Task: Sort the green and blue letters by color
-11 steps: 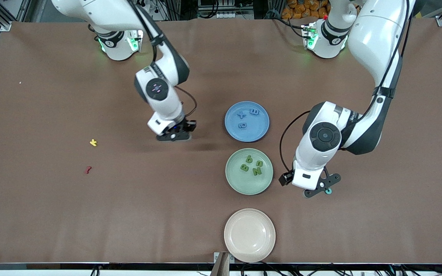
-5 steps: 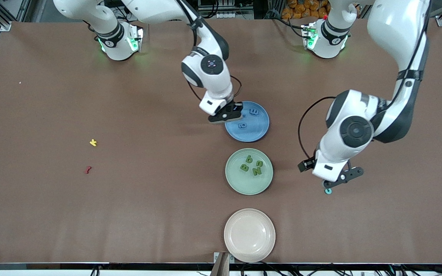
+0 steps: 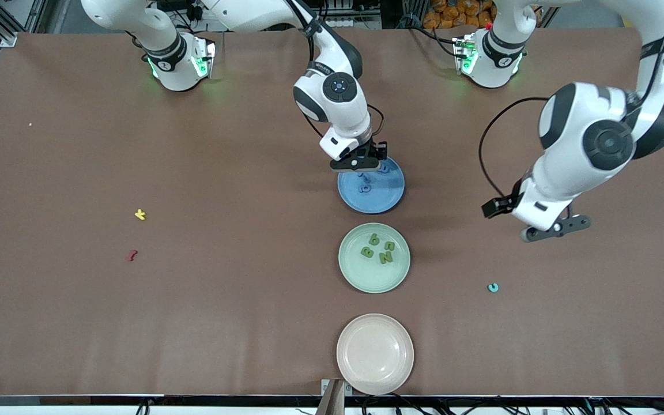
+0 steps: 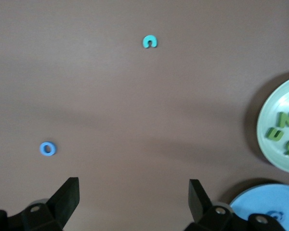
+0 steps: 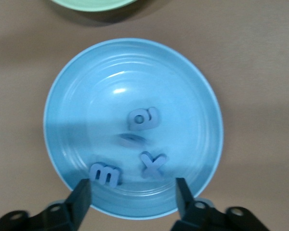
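Right wrist view shows the right hand point(image 5: 130, 195) spread open and empty over the blue plate point(image 5: 62, 96), blue letters point(image 5: 144, 118) lying inside, while the left hand point(image 3: 555, 229) moves open above the table point(image 3: 193, 317).

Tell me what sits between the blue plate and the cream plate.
The green plate, holding four green letters, sits between the blue plate and the cream plate, as the front view shows.
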